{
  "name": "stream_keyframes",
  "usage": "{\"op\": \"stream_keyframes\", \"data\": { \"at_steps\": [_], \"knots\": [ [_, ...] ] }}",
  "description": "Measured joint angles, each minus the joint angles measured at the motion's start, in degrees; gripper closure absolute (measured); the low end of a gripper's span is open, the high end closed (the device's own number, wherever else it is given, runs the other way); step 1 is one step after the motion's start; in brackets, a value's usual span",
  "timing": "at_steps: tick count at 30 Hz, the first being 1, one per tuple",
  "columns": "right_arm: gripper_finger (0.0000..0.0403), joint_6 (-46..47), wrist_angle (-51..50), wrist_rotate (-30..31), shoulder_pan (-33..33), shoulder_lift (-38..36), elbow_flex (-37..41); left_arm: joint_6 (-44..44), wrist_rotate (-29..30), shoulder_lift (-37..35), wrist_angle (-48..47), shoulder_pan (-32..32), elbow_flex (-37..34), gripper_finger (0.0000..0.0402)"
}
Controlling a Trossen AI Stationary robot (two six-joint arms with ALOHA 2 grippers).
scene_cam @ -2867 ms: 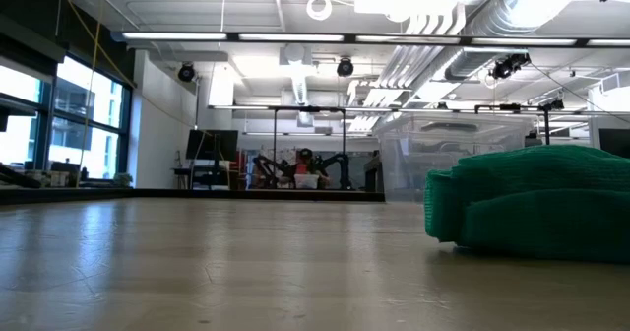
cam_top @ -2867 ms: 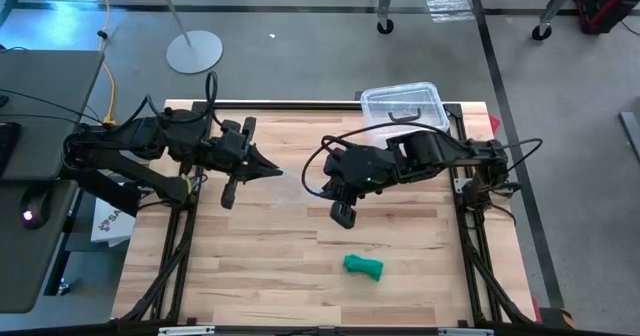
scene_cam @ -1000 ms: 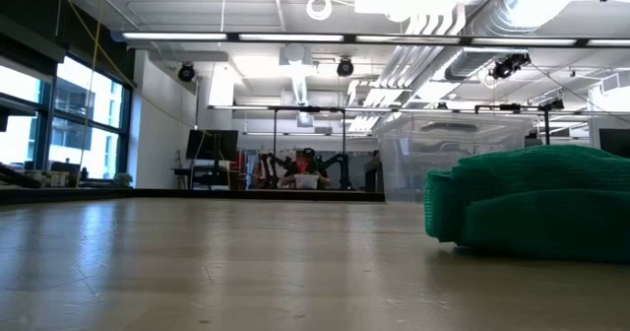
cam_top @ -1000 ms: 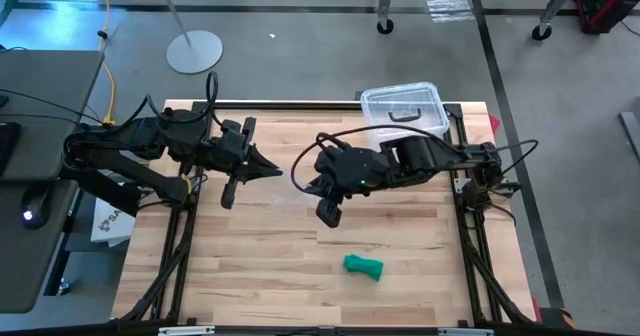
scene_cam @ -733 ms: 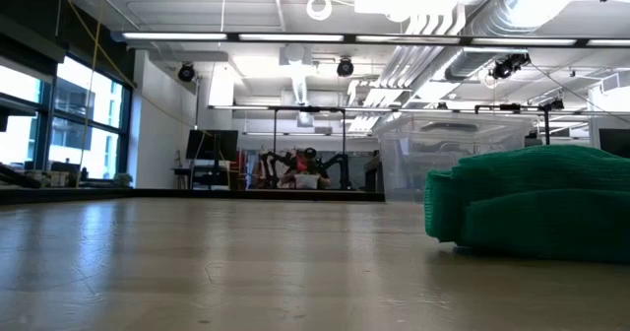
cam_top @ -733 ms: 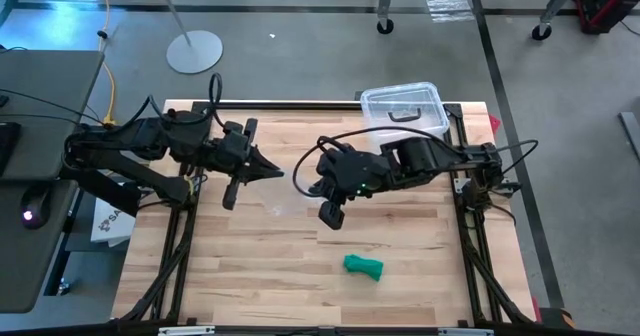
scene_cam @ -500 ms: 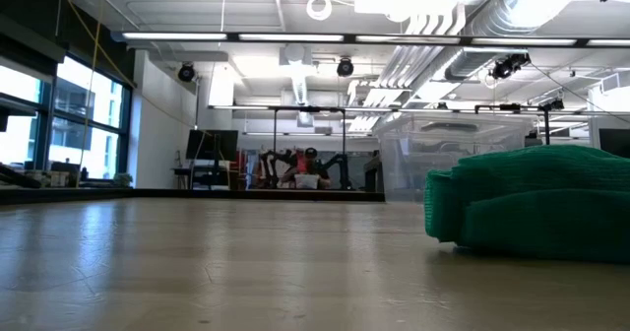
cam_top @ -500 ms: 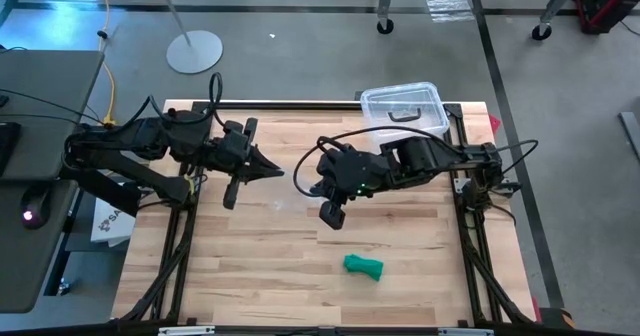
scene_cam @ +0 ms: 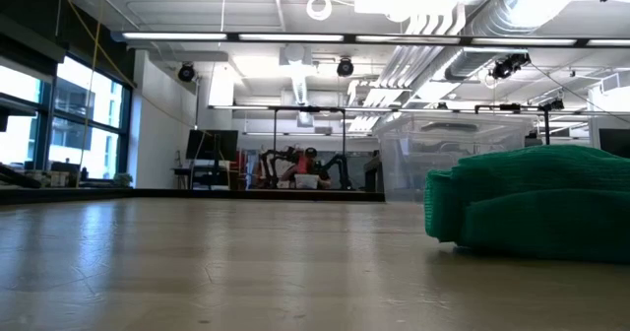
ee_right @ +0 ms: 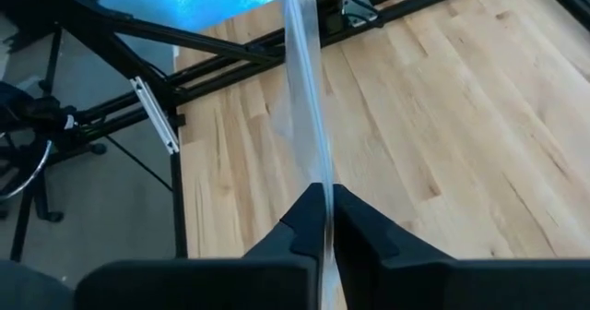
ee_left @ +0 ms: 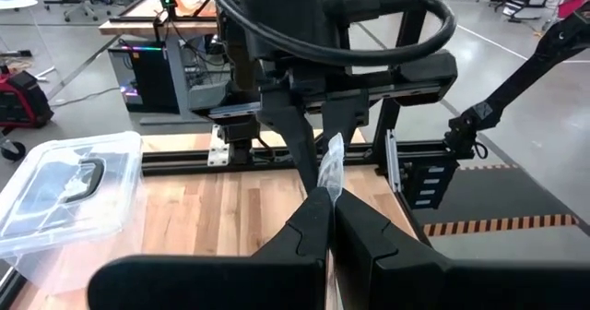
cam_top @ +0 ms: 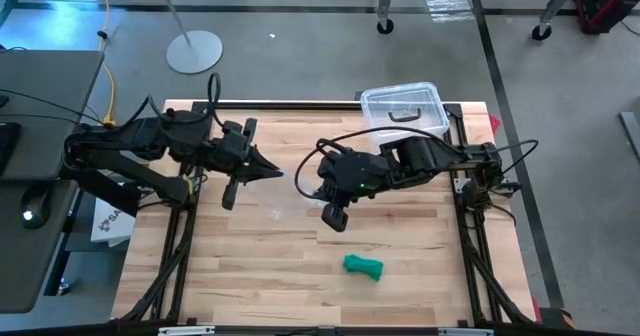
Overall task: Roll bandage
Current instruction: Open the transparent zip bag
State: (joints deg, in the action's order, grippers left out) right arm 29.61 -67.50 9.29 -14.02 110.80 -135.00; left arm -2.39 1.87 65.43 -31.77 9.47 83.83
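The bandage (cam_top: pixel 363 266) is seen as a small green roll near the table's (cam_top: pixel 260 276) front edge, untouched. A clear plastic bag (ee_right: pixel 306 116) is pinched between both clenched grippers, left gripper (cam_top: pixel 274 172) and right gripper (cam_top: pixel 303 189), mid-table.

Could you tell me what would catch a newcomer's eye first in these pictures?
Probably the green bandage, bunched into a small lump on the wooden table near its front edge, with nothing touching it. Above it, the two dark arms meet near mid-table: the left claw and the right claw are each shut on a clear plastic bag. A clear plastic box with a black handle sits at the far edge.
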Motion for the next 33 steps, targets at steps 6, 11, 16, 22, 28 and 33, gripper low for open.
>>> {"op": "stream_keyframes", "data": {
  "at_steps": [6, 11, 16, 22, 28, 33],
  "knots": [
    [0.0347, 1.51, -2.25, -0.54, -0.02, 0.0, 0.0, 0.0, 0.01, -0.11, 0.27, 0.0, 0.0, 0.0401],
    [0.0301, 2.53, -3.01, -1.96, -0.02, -0.16, 0.06, 0.02, 0.02, -0.17, 0.39, -0.02, 0.0, 0.0401],
    [0.0289, 2.53, -0.96, -1.78, -0.02, -2.49, 0.07, 0.01, 0.02, -0.15, 0.3, 0.0, 0.0, 0.0401],
    [0.029, -0.3, -0.48, 3.04, 0.0, -5.49, 0.0, 0.01, -0.92, -0.13, 0.17, -0.02, 0.0, 0.0401],
    [0.029, -4.71, 5.12, 3.8, 0.63, -4.27, 0.13, 0.02, -1.38, -0.09, 0.41, 0.0, 0.0, 0.0401],
    [0.0291, -5.49, 7.07, 3.57, 1.55, -2.45, 0.24, -0.32, -1.36, -0.09, 0.76, 0.0, 0.0, 0.0401]
  ]
}}
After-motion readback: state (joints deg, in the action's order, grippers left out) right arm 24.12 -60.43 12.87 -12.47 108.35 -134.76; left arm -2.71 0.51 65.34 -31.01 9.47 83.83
